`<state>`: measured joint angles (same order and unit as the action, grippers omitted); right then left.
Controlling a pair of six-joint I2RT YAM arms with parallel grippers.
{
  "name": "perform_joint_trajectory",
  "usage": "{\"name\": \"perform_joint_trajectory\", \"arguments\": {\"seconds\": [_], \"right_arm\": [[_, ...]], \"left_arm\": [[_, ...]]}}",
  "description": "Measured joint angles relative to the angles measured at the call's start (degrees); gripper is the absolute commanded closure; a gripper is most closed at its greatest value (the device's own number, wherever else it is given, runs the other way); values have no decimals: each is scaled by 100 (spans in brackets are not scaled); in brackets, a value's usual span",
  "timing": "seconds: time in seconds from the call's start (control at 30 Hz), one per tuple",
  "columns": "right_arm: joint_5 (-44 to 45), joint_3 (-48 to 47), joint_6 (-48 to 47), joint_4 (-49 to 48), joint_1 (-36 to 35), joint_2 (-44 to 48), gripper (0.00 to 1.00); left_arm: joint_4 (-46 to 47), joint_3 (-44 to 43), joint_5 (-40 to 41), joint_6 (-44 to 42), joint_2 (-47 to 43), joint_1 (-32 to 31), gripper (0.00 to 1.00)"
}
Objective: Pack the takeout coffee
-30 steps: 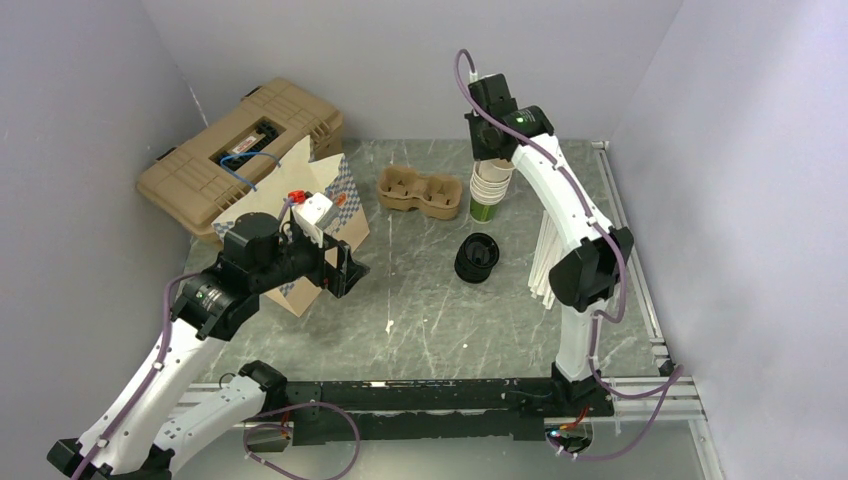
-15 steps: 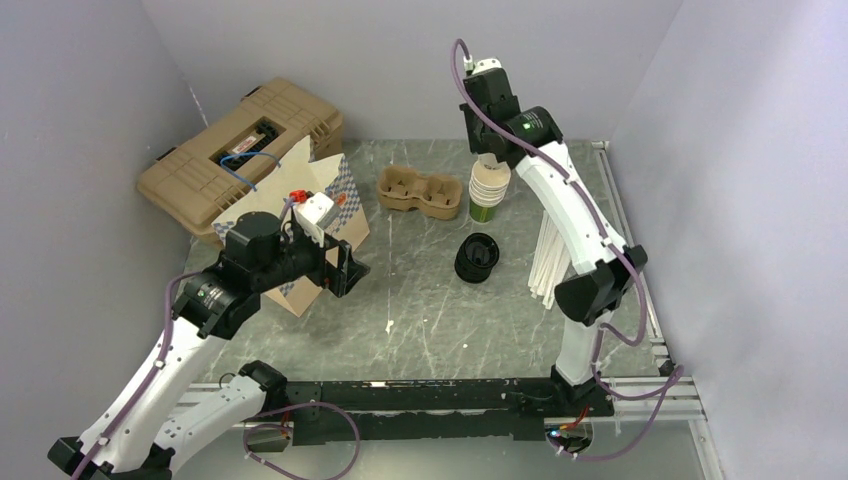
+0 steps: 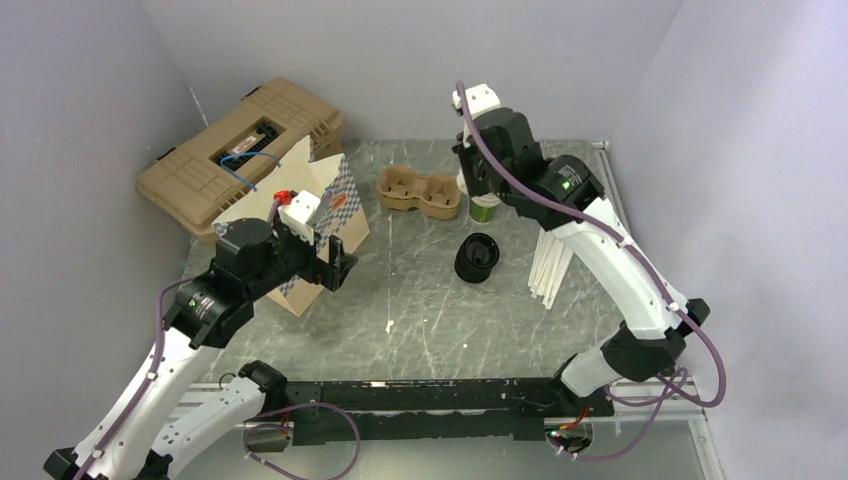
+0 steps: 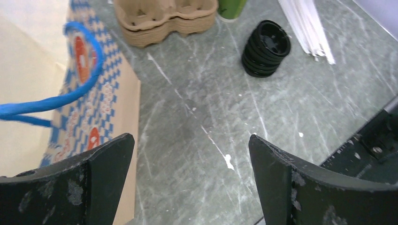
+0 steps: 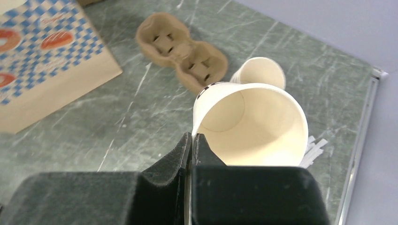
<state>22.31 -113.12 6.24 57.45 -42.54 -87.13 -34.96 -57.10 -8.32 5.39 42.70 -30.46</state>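
Right gripper [image 5: 190,137] clamps what seems one lidless cup [image 5: 256,119], base hidden; left gripper [image 4: 190,143] gapes.

Wide-spread fingers [image 4: 101,171] over grey table [image 4: 187,117], black lid stack [image 4: 265,48] beyond.

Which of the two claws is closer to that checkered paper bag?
Left. The left gripper hangs open right beside the bag; the right gripper is across the table, pinching a lidless cup by its rim.
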Motion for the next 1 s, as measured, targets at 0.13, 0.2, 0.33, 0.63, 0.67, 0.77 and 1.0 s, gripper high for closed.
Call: {"name": "perform_joint_trajectory", "arguments": {"seconds": [0.13, 0.2, 0.33, 0.63, 0.67, 0.77, 1.0], "right_arm": [[-101, 459, 46, -7, -546, 243, 100], [-223, 804, 87, -9, -807, 361, 100], [-509, 1578, 205, -39, -1290, 560, 100], [-787, 2669, 592, -400, -2026, 573, 100], [-787, 2780, 625, -466, -2081, 568, 100], [-796, 3130, 750, -660, -2251, 490, 100], [-807, 3394, 1019, -1174, -2614, -55, 100]], "left_arm": [[-13, 0, 603, 15, -22, 0, 1], [-33, 0, 879, 26, -11, 9, 1], [-42, 0, 1185, 35, -9, 55, 1], [-39, 0, 1287, 35, -254, 81, 1], [-39, 0, 1316, 35, -293, 81, 1], [-37, 0, 1434, 37, -411, 81, 2], [-39, 0, 1967, 136, -752, 103, 1]]}}
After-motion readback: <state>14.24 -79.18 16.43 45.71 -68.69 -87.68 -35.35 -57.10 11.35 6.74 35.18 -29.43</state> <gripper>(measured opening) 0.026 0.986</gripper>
